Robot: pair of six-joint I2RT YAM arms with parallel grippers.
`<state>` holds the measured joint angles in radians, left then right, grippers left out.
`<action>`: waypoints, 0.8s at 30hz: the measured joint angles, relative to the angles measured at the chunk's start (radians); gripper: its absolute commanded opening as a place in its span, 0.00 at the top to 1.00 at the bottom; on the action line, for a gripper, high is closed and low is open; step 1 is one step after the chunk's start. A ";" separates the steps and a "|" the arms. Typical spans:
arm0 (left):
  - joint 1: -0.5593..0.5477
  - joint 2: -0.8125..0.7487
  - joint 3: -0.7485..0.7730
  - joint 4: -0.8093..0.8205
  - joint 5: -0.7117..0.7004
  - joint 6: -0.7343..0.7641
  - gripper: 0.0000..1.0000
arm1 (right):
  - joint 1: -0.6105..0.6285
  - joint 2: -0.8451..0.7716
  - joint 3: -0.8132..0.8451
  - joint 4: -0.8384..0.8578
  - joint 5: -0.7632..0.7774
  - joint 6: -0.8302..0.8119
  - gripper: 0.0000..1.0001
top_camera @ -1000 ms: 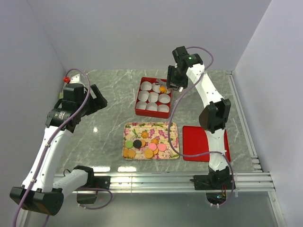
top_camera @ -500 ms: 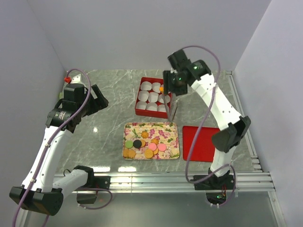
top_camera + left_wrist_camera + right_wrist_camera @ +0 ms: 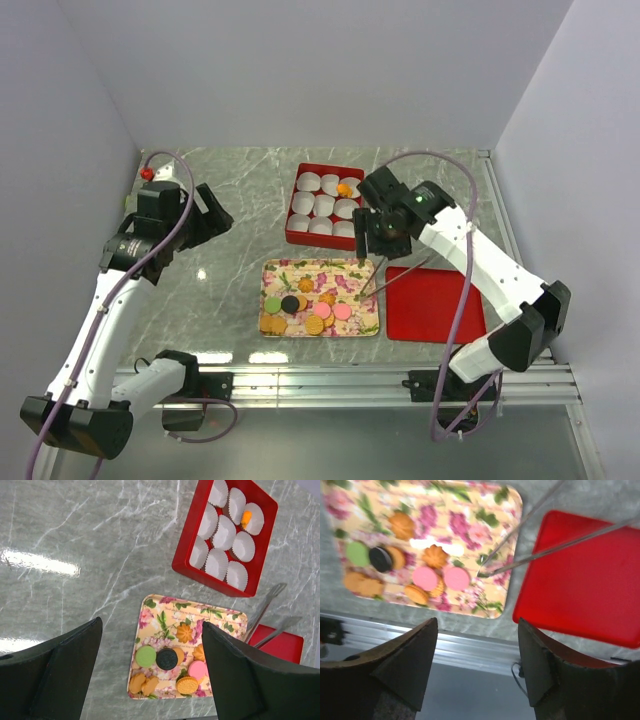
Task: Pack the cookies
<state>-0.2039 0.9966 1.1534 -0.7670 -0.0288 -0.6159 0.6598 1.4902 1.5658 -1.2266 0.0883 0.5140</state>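
Observation:
Several cookies (image 3: 305, 308) in orange, golden-brown, pink, green and black lie on the near half of a floral tray (image 3: 345, 272). They also show in the left wrist view (image 3: 167, 659) and the right wrist view (image 3: 425, 577). One orange cookie (image 3: 344, 189) sits in a paper cup of the red box (image 3: 298, 237). My right gripper (image 3: 378, 235) hovers over the tray's far right corner, open and carrying metal tongs. The tongs (image 3: 397, 278) hang over the tray's right edge and the red lid (image 3: 440, 305). My left gripper (image 3: 210, 215) is open, high at the left (image 3: 151, 625).
The red box (image 3: 210, 581) holds several white paper cups, all but one empty. The tongs (image 3: 560, 548) spread toward the lid (image 3: 580, 580). An aluminium rail runs along the table's near edge. Walls close in the left, back and right.
My right arm has swung from over the red box down to the tray's right side. The tongs have moved with the gripper and now hang over the tray's edge and the lid. The left arm barely moved.

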 measured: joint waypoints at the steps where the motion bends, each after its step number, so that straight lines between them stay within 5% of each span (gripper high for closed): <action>1: -0.001 0.000 -0.004 0.000 0.003 -0.002 0.14 | -0.004 -0.013 -0.042 0.011 0.001 0.009 0.25; 7: -0.001 0.000 -0.005 0.002 0.006 -0.003 0.14 | -0.043 -0.024 -0.257 0.090 -0.034 0.063 0.21; 10: -0.004 -0.005 -0.010 0.008 0.006 -0.003 0.14 | -0.073 -0.007 -0.278 0.096 -0.039 0.089 0.14; 11: -0.004 -0.010 -0.015 0.009 0.006 -0.003 0.14 | -0.085 0.001 -0.278 0.104 -0.034 0.097 0.01; 24: -0.006 -0.080 -0.102 0.031 0.006 -0.002 0.13 | -0.270 0.189 -0.291 0.196 -0.021 0.159 0.00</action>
<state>-0.2100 0.9161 1.0515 -0.7361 -0.0231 -0.6174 0.3901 1.6791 1.2743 -1.0302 0.0677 0.6727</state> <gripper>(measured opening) 0.868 0.996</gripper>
